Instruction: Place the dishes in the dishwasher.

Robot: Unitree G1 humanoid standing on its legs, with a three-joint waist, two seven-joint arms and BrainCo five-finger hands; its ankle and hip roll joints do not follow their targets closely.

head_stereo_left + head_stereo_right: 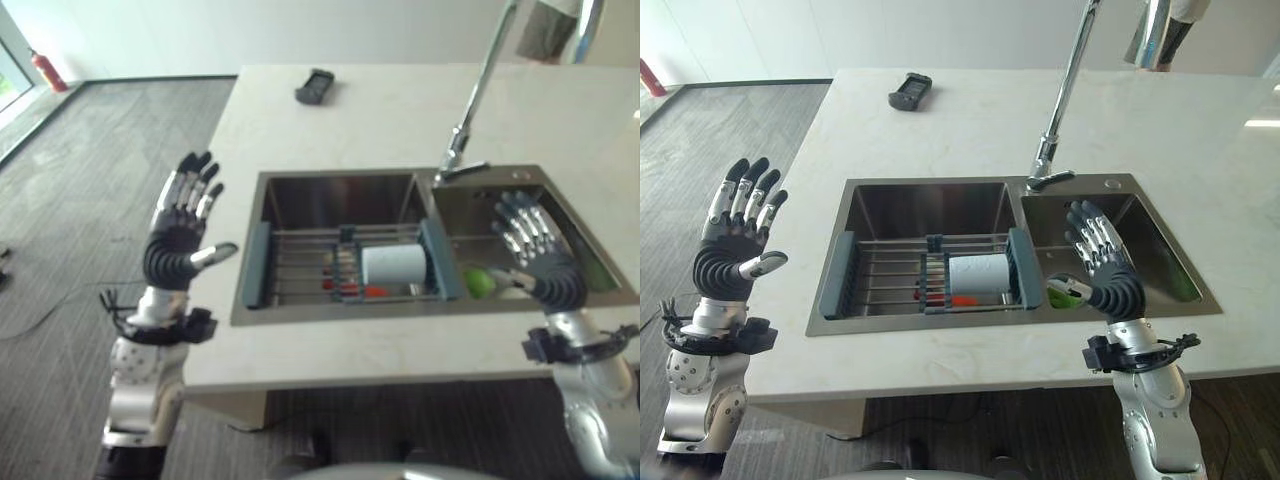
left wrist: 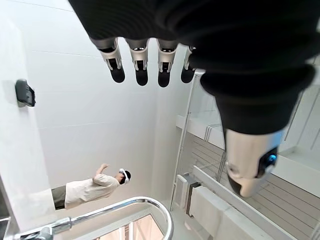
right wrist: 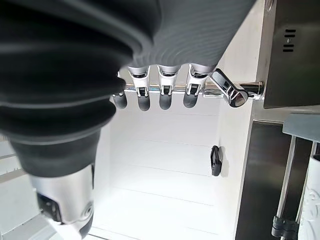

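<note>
Left hand (image 1: 738, 232) is up in the air off the left end of the counter (image 1: 970, 130), fingers straight and spread, thumb out to the side, holding nothing. Right hand (image 1: 1102, 262) hovers over the right basin of the steel sink (image 1: 930, 195), fingers also straight and fanned, nothing in it. The dishes sit in the left basin: a white cup (image 1: 977, 273) lies on its side in a wire rack (image 1: 880, 265) w/ grey-blue end pieces that spans the basin, and some red and orange bits (too small to tell what) lie under the rack wires beside the cup. A green thing (image 1: 1068, 292) rests in the right basin just beside the right thumb. The tall faucet (image 1: 1065, 85) rises from behind the divider btwn the two basins. A small black device (image 1: 910, 90) lies on the counter near the far edge, well apart from the sink. A person (image 2: 92, 189) stands beyond the counter.
</note>
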